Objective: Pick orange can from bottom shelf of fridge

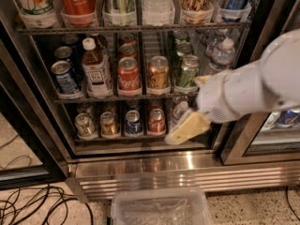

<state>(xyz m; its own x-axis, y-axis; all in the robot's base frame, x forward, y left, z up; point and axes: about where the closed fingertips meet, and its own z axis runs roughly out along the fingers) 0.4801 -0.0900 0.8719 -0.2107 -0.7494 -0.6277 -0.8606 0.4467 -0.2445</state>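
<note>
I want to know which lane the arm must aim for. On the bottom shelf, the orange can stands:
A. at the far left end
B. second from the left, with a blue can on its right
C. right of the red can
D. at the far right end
B: the orange can is second from the left on the bottom shelf, with the blue can on its right. The gripper hangs by the shelf's right end, apart from the orange can.

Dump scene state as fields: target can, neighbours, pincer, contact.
target: orange can, upright on the bottom shelf, second from left
right neighbour: blue can, then red can
pincer: in front of the shelf's right end, right of the red can
contact: none, pincer apart from the orange can
floor: clear bin below the fridge
</note>
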